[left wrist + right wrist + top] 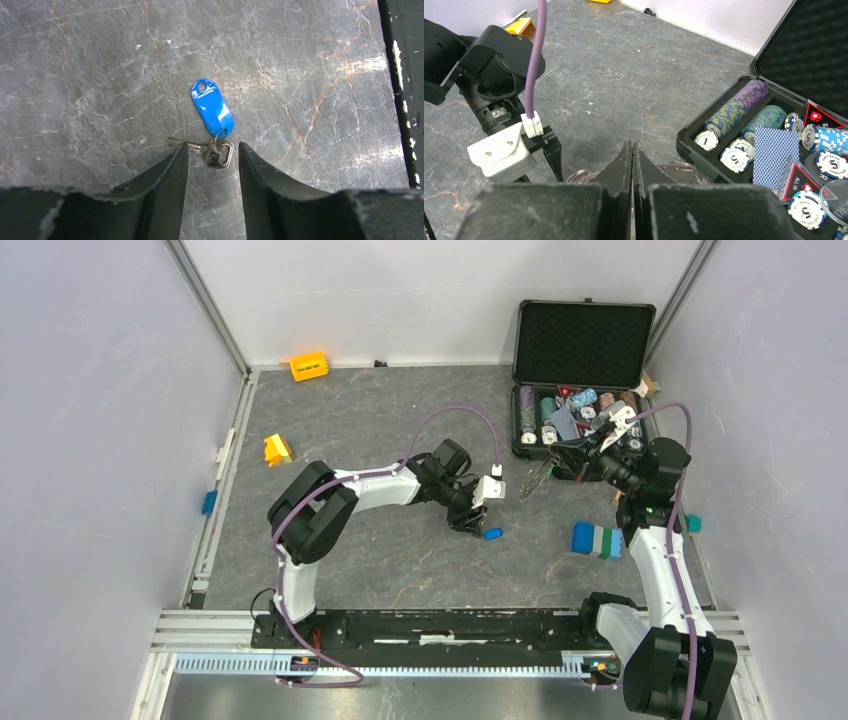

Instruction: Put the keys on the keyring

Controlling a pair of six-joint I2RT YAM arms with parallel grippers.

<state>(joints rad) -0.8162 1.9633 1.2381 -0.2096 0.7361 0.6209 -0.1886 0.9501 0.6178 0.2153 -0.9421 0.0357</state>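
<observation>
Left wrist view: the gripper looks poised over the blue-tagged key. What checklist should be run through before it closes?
1. The left gripper is open: ok, its fingers stand apart.
2. The blue-tagged key is between the fingertips: ok, its head lies in the gap, flat on the table.
3. Key free of clutter: ok, only its blue tag is attached.
4. The right gripper is shut: ok, its fingers are pressed together.
5. The keyring is held by the right gripper: cannot tell; thin rings peek out beside its fingers.
6. The green key is located: ok, green shows among the things hanging at the right gripper.
</observation>
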